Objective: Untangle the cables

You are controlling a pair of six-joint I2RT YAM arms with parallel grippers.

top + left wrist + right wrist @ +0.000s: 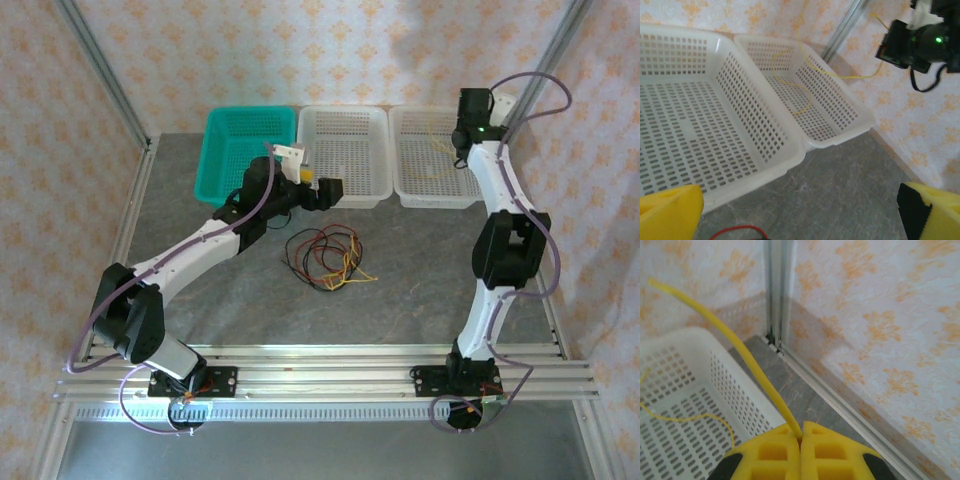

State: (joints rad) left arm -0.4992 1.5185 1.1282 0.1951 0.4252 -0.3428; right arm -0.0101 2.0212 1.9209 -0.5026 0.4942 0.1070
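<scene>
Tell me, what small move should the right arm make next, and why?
Probably open the right gripper and let the yellow cable fall. The jaws are shut on it above the right white basket, where part of it already lies, apart from the tangle on the table.

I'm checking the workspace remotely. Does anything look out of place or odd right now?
One yellow cable stretches up out of the right white basket, pinched in the shut right gripper. The other cables lie tangled on the table.
</scene>
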